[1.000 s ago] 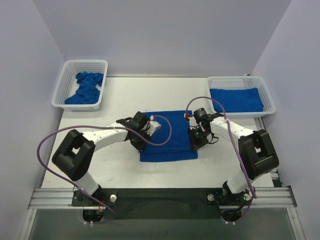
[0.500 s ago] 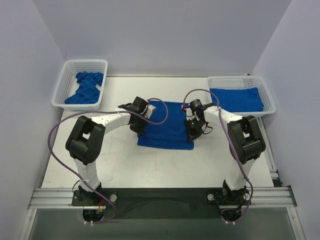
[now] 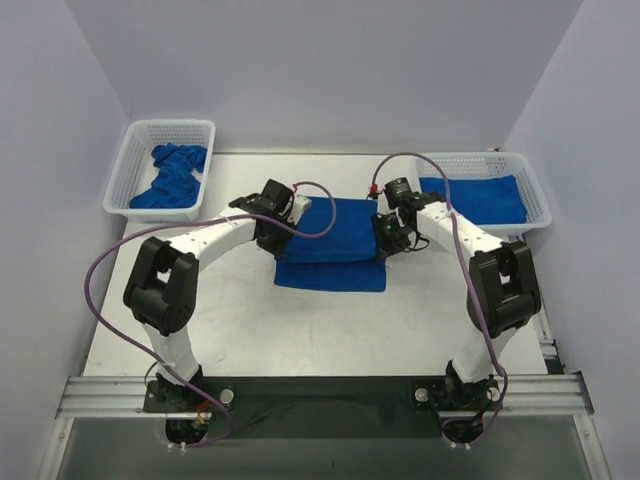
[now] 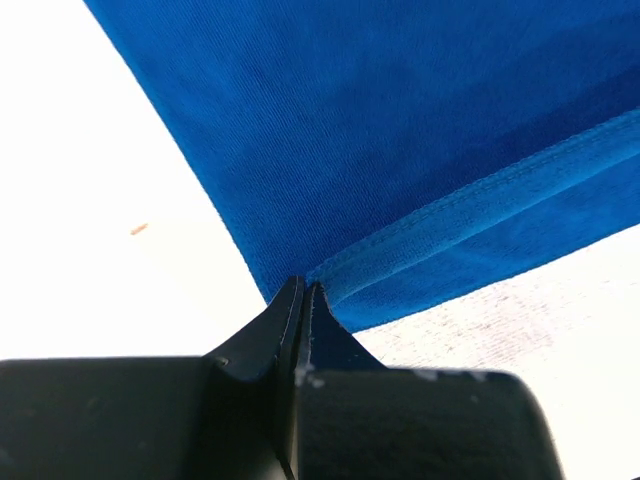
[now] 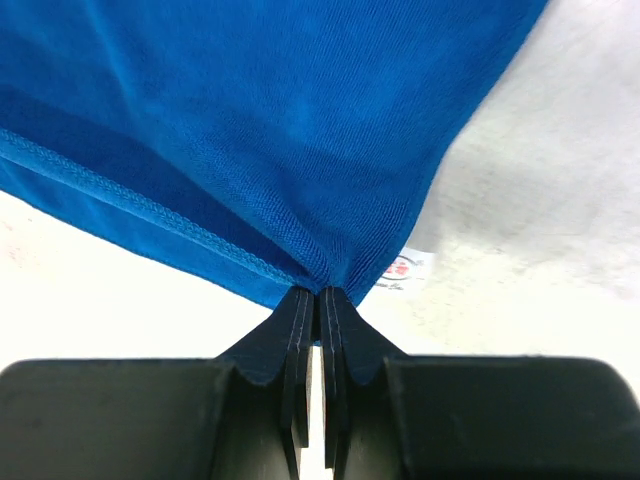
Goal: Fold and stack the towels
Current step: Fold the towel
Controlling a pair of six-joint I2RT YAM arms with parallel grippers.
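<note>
A blue towel (image 3: 332, 245) lies mid-table, its far half folded toward me over the near half. My left gripper (image 3: 279, 237) is shut on the towel's left corner; the left wrist view shows the hemmed edge (image 4: 450, 205) pinched at the fingertips (image 4: 285, 300). My right gripper (image 3: 385, 240) is shut on the right corner; the right wrist view shows the cloth (image 5: 300, 130) bunched at the fingertips (image 5: 335, 300), with a white label (image 5: 405, 268) beside them. A folded blue towel (image 3: 472, 200) lies in the right basket. Crumpled blue towels (image 3: 172, 178) lie in the left basket.
A white mesh basket (image 3: 132, 150) stands at the back left and another (image 3: 532, 185) at the back right. Purple cables loop from both arms over the table. Grey walls close in the left, right and back sides.
Both grippers have carried the whole folded towel away from me, its far edge too. The visible towel is about as long front to back as before.
</note>
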